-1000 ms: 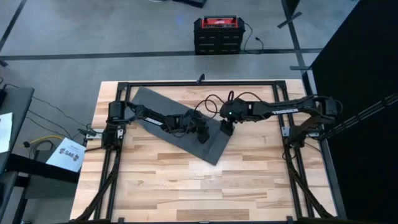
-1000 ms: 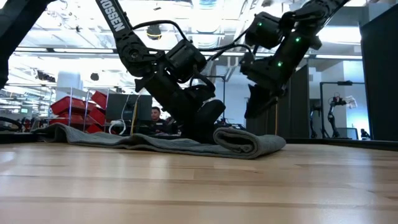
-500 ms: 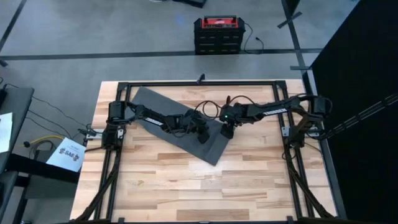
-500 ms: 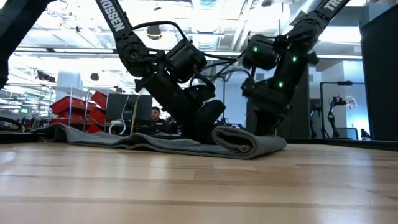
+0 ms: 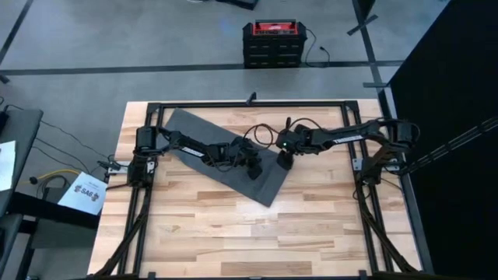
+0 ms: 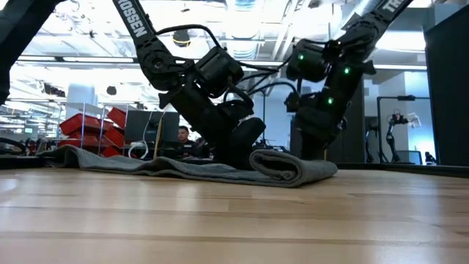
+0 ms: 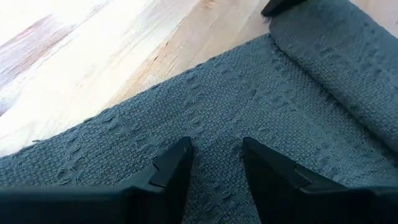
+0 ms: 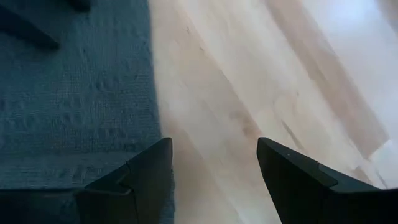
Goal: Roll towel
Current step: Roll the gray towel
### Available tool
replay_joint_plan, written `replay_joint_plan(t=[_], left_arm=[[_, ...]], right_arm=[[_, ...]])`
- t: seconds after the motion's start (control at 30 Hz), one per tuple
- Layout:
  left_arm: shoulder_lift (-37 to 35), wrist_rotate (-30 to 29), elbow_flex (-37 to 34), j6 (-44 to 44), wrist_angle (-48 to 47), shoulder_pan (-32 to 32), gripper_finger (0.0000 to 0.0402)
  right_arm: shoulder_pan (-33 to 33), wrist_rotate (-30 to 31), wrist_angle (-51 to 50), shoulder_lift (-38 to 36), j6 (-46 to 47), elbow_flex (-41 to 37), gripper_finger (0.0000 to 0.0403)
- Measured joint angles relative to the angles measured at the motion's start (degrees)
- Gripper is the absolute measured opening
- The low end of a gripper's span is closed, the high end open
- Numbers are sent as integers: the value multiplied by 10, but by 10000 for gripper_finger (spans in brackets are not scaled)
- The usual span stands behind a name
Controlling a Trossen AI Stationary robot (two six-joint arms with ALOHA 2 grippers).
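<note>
Right tool (image 5: 285, 163) lower at towel (image 5: 194, 132) edge, fingers spread.

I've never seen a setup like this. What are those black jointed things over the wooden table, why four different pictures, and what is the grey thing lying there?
Those are two robot arms, each ending in a two-finger gripper. One picture looks straight down, one looks level across the wooden table, and two come from cameras on the arms' wrists. The grey thing is a towel, lying slantwise, with one end already rolled up. The left gripper is down on the flat cloth beside the roll, fingers slightly apart, holding nothing. The right gripper is open at the towel's edge, over both cloth and bare wood. A person sits in the room behind.
</note>
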Motion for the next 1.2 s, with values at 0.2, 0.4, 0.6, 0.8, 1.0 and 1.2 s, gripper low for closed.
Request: replay_joint_plan(t=[0.2, 0.4, 0.6, 0.8, 1.0, 1.2], left_arm=[[0, 0, 0, -4, 0, 0, 133], [0, 1, 0, -4, 0, 3, 134], [-6, 2, 2, 8, 0, 3, 133], [-35, 5, -1, 25, -24, 3, 134], [-68, -10, 0, 46, -18, 2, 134], [-95, -12, 0, 55, -24, -1, 134]], right_arm=[[2, 1, -52, 5, 16, 0, 226], [20, 2, -59, -44, 27, 0, 226], [50, 1, -24, -73, 31, 0, 226], [79, 2, -15, -68, 23, 0, 226], [163, -5, 42, -68, 3, 1, 226], [246, -52, 95, -62, -2, 1, 226]])
